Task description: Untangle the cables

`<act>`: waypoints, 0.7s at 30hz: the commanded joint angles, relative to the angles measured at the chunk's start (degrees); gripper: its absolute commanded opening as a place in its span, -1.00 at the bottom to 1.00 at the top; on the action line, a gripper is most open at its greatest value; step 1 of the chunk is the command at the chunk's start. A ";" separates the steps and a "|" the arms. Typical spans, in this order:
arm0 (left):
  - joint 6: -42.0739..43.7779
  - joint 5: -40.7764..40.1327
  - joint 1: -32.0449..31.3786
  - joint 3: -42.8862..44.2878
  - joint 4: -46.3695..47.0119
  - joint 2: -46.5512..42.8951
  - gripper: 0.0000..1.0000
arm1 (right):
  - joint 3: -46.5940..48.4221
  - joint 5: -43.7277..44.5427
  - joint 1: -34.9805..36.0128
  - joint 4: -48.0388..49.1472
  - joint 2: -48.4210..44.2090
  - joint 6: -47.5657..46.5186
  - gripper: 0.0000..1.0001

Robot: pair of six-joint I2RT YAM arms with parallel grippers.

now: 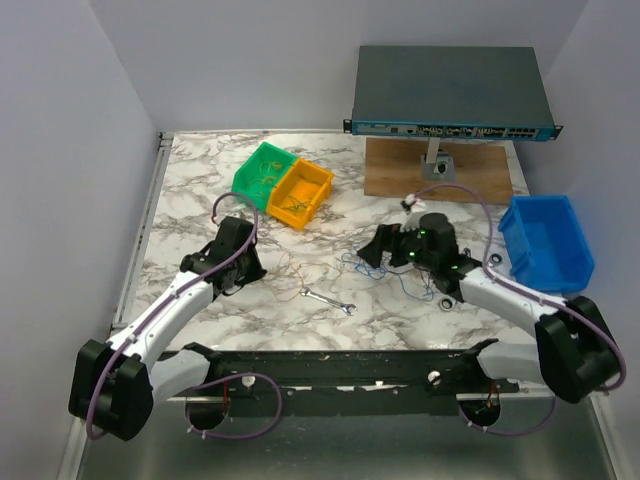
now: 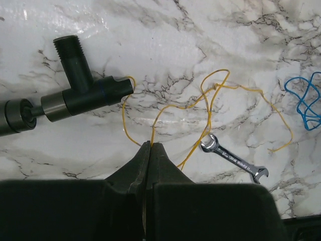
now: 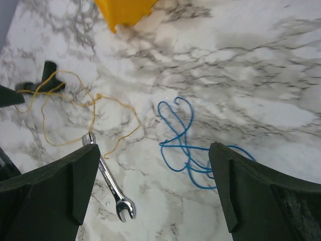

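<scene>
- Left tool (image 2: 150,148) is clamping the yellow cable (image 2: 216,86) at bottom centre.
- Right tool (image 3: 154,150) is hovering spread apart over the blue cable (image 3: 176,145); a wrench (image 3: 108,183) is lying lower left.

Pale lilac walls (image 1: 60,150) enclose a marble-patterned table (image 1: 200,190) under even, soft light.

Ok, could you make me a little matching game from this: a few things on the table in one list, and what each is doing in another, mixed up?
Things:
1 yellow cable
2 blue cable
3 wrench
4 right gripper

States:
A open, holding nothing
B silver, flat on the marble
C pinched by the shut left gripper
D loose loops, ungripped

Pairs: 1-C, 2-D, 3-B, 4-A
</scene>
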 commanded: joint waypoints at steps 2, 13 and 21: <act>-3.45 1.60 -1.57 -2.58 1.57 -2.66 -1.00 | 10.64 2.79 13.94 -5.01 10.76 -7.66 1.00; -7.57 1.98 -1.84 -7.76 2.75 -3.25 -0.55 | 22.70 1.89 19.82 -3.54 23.89 -8.59 1.00; -11.77 0.79 -1.84 -9.39 -0.11 -11.44 0.79 | 25.46 0.67 20.07 -3.11 28.69 -8.14 1.00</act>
